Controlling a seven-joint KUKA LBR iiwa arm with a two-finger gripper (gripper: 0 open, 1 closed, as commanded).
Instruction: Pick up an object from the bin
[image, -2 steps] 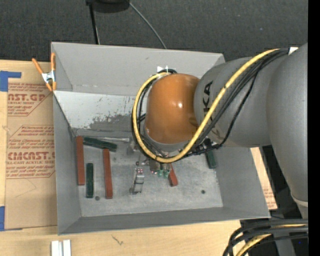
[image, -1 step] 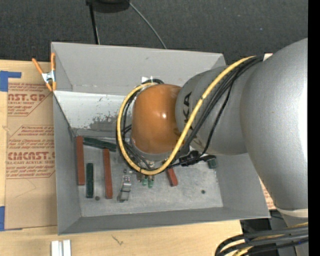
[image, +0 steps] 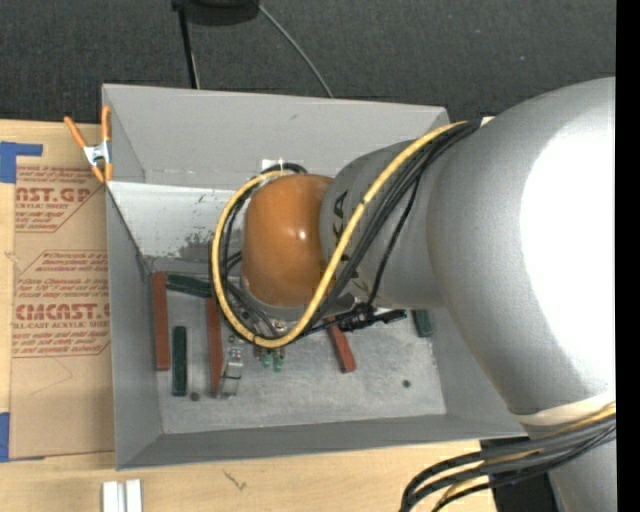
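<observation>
I count three red sticks (image: 160, 322) and three green sticks (image: 179, 360) on the floor of the bin (image: 300, 415). My pincer (image: 233, 368) is down beside the middle red stick (image: 213, 335), left of centre; I cannot tell how far it is open. One red stick hugs the left wall. The front right floor is open.

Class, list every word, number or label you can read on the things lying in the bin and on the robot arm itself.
None: the red-brown sticks, the dark green stick, the orange wrist cover and the grey arm carry no readable text.
</observation>
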